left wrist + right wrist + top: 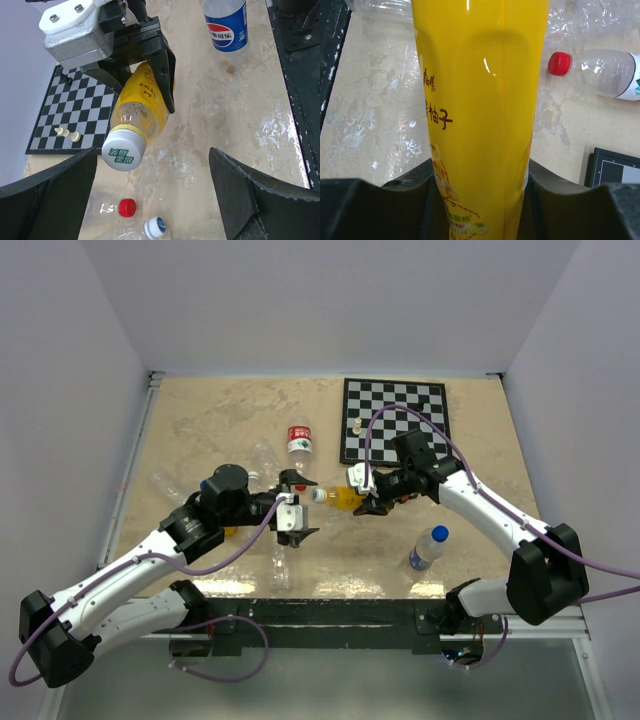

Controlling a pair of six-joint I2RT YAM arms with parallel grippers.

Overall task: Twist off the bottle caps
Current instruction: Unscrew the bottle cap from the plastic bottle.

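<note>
The left gripper stands wide open with nothing in it, its two black fingers splayed either side of the white cap that points straight at it. The cap sits nearer one finger than the other and looks to be only at the fingertips, not properly between them. The right gripper is clamped on the body of the yellow bottle, holding it sideways in the air over the middle of the worktop, neck towards the left arm.

To my eye the step is closing on that cap. The left gripper should shift across until the cap is centred, push forward so the pads cover the ribbed rim only, not the neck below, then close firmly and turn about the bottle's own line. The bottle is smooth and soft, so it may spin or squash in the right gripper's hold.

The labelled bottle with its blue cap stands near the worktop's near edge, right side, cap on.
</note>
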